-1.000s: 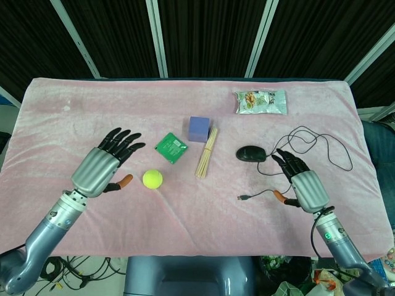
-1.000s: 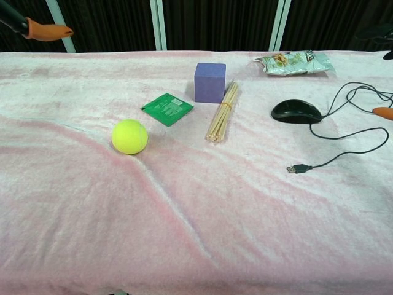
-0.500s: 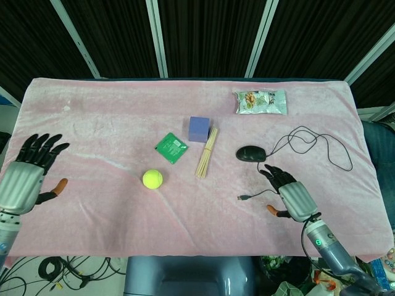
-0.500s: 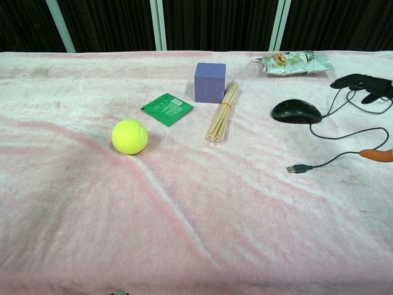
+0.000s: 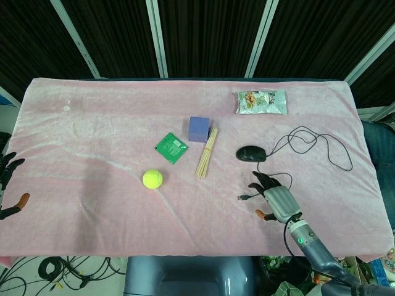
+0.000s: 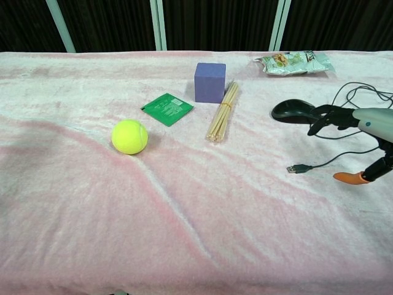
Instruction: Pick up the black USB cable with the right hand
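The black USB cable lies on the pink cloth, its plug [image 5: 243, 198] pointing left and its cord looping back to the black mouse [image 5: 250, 153]. In the chest view the plug [image 6: 295, 168] sits just left of my right hand [image 6: 362, 126]. In the head view my right hand [image 5: 276, 196] hovers over the cord right of the plug, its fingers spread and nothing in it. I cannot tell whether it touches the cord. Only the dark fingertips and orange thumb tip of my left hand [image 5: 7, 168] show at the far left edge, spread and holding nothing.
A yellow tennis ball [image 5: 152, 179], a green packet [image 5: 170, 148], a purple cube [image 5: 199, 129] and a bundle of wooden sticks [image 5: 207, 152] lie mid-table. A snack bag [image 5: 260, 102] lies at the back right. The cable's loose loops [image 5: 307, 137] spread right of the mouse.
My right hand has moved left and toward the front edge, coming over the cord near the plug. My left hand has swung away to the far left edge.
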Robot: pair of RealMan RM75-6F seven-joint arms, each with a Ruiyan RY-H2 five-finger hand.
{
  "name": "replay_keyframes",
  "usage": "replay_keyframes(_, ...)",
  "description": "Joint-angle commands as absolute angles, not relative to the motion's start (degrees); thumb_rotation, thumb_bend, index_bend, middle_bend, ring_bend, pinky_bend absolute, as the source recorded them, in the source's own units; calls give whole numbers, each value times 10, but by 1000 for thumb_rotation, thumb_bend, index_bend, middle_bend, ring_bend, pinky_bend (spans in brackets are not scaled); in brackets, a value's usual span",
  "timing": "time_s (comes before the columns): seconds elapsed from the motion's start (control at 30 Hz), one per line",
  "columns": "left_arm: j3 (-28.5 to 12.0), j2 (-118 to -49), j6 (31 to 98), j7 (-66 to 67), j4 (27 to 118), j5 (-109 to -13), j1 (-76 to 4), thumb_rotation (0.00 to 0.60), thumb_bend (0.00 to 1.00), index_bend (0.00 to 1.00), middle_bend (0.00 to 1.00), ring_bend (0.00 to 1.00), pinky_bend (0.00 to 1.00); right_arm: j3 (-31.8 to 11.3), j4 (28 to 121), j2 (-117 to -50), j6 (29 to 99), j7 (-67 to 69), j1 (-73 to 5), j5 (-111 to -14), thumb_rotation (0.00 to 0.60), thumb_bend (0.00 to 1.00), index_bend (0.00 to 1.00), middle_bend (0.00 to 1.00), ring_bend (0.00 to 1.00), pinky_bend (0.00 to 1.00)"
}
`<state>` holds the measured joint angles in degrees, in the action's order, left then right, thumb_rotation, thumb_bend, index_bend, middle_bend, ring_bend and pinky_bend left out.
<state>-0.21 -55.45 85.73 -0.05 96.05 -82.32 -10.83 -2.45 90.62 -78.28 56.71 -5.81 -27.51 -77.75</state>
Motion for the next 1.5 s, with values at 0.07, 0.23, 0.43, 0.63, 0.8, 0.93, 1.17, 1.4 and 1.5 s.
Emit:
replay_keyframes(0.07, 3, -571, 844, 0, 935, -822, -104, 600, 309, 157, 59, 0, 0, -33, 892, -803, 557, -68, -283, -760, 600, 241, 332, 0, 58, 150)
replay_keyframes(0.23, 3, -571, 824, -2, 933, -805, -103, 600, 308, 157, 57, 0, 0, -38, 879, -817, 546, -73, -290, -746, 600, 268, 375, 0, 60, 150)
replay_keyframes(0.43, -1, -570, 814, 6, 937, -796, -102, 600, 308, 157, 56, 0, 0, -45, 869, -824, 529, -69, -300, -732, 600, 272, 407, 0, 60, 150)
replay_keyframes(0.63, -4, -571, 810, 15, 940, -793, -101, 600, 309, 157, 55, 0, 0, -48, 857, -828, 517, -65, -306, -721, 600, 282, 432, 0, 60, 150)
replay_keyframes(0.8, -8, -574, 809, 22, 943, -790, -100, 600, 309, 157, 55, 0, 0, -51, 843, -836, 502, -54, -311, -710, 600, 297, 437, 0, 61, 150)
replay_keyframes(0.93, -10, -574, 809, 24, 944, -789, -99, 600, 309, 156, 54, 0, 0, -50, 833, -840, 496, -52, -314, -708, 600, 298, 447, 0, 61, 150)
replay_keyframes(1.17, -13, -574, 808, 24, 944, -788, -98, 600, 309, 157, 54, 0, 0, -51, 820, -849, 489, -45, -318, -705, 600, 300, 454, 0, 61, 150)
replay_keyframes(1.4, -16, -574, 806, 24, 944, -788, -97, 600, 309, 157, 54, 0, 0, -51, 812, -856, 486, -43, -321, -703, 600, 301, 469, 0, 61, 150)
replay_keyframes(1.5, -17, -574, 805, 23, 944, -788, -96, 600, 309, 154, 54, 0, 0, -51, 809, -859, 484, -44, -323, -702, 600, 302, 482, 0, 61, 150)
